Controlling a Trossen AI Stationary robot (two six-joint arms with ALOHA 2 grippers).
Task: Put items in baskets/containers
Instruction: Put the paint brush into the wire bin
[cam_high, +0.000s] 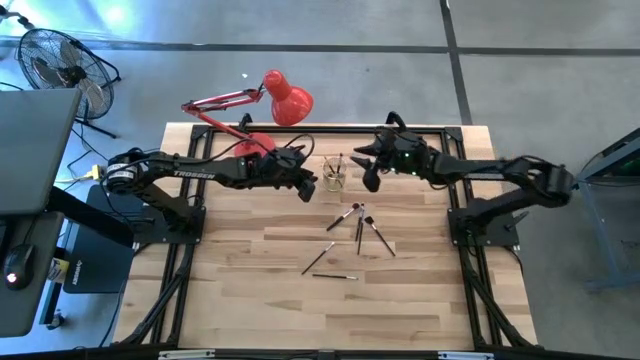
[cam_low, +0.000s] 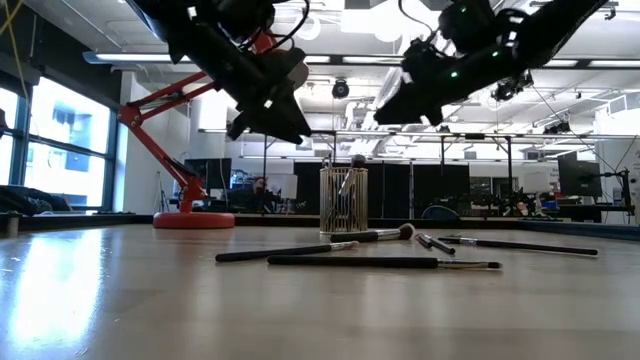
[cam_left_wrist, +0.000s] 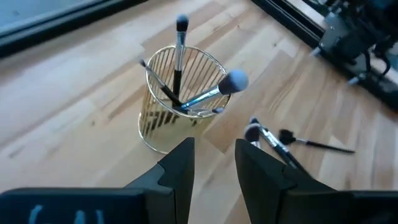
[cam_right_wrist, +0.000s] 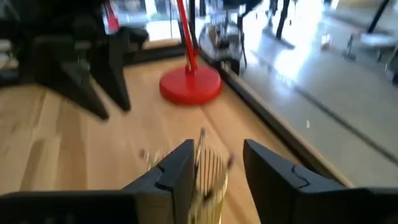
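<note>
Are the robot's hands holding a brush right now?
No. The left hand and the right hand are both open and empty, hovering near the cup. Loose brushes lie on the table.

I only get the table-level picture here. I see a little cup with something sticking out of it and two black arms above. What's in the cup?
Observer: The left wrist view looks down into the cup. At least three brushes stand in it, and one has a fluffy bluish tip.
Visitor: Is either arm carrying a brush?
Observer: No. Their own wrist views show the left gripper and the right gripper with fingers apart and nothing between them.
Visitor: How many are lying around?
Observer: From above, about five loose brushes lie scattered on the table, none touching the cup.
</note>
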